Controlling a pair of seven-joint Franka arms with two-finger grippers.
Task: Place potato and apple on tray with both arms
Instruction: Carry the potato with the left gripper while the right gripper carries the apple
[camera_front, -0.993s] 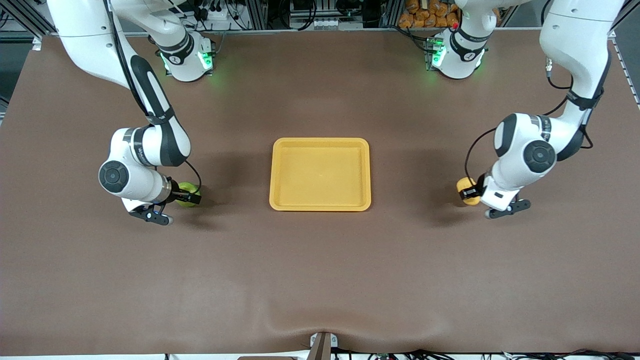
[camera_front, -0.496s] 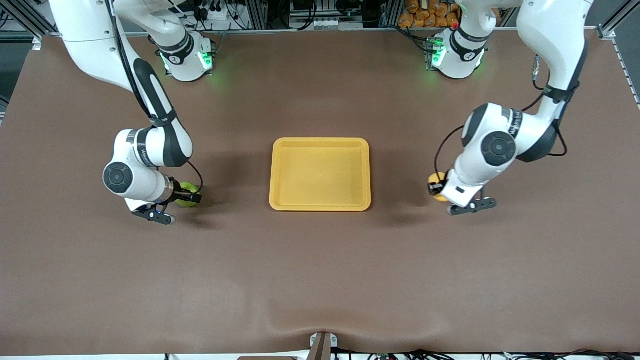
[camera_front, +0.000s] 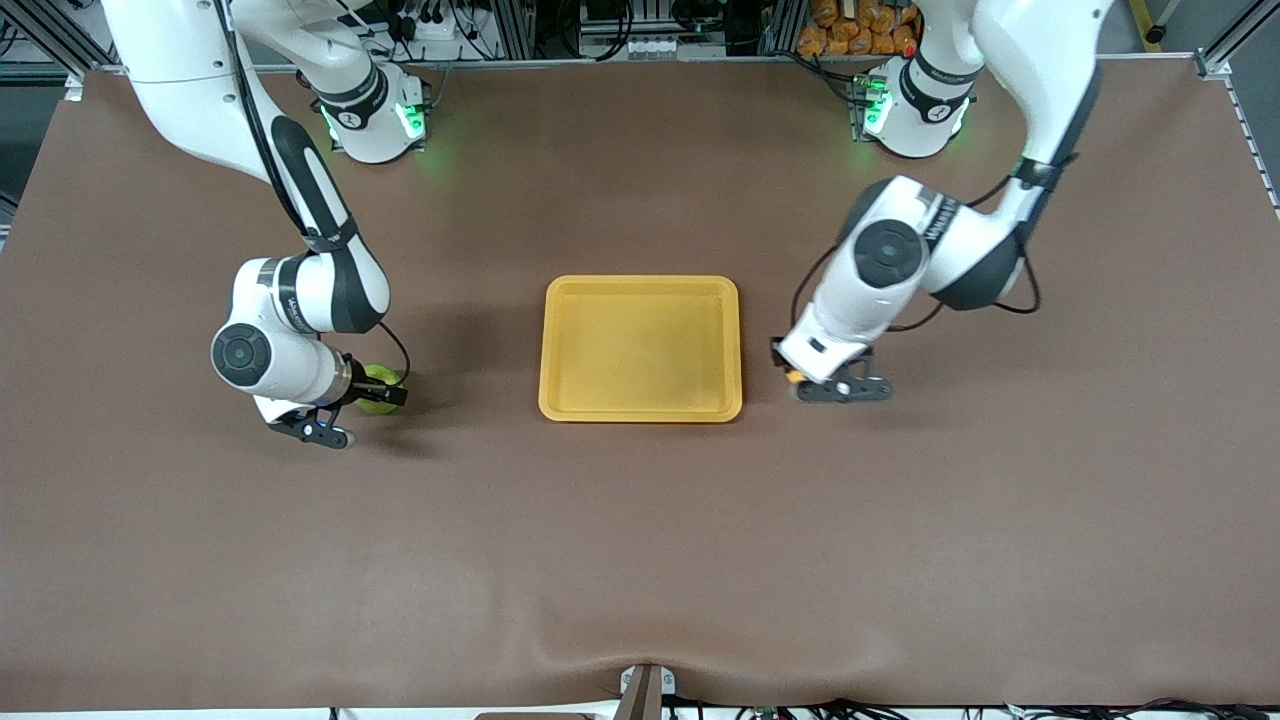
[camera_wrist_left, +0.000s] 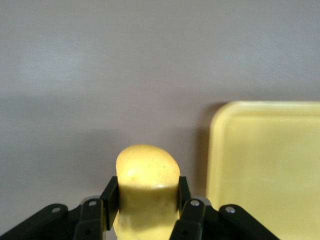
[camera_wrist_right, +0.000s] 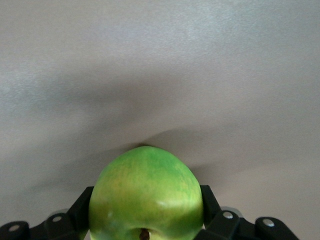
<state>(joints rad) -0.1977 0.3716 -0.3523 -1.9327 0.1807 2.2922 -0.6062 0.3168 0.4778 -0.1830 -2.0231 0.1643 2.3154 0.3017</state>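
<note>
One brown table (camera_front: 640, 560), yellow tray (camera_front: 640, 410)

The bench (camera_front: 640, 540) is a broad brown surface, slightly rippled along the edge nearest the front camera; soft shadows darken it on both sides of the middle; the tray (camera_front: 640, 408) lies flat on it at the centre, a shallow yellow-orange rectangle with rounded corners and a raised rim; the two arm bases (camera_front: 372, 125) stand on its edge farthest from the front camera, lit green.
</note>
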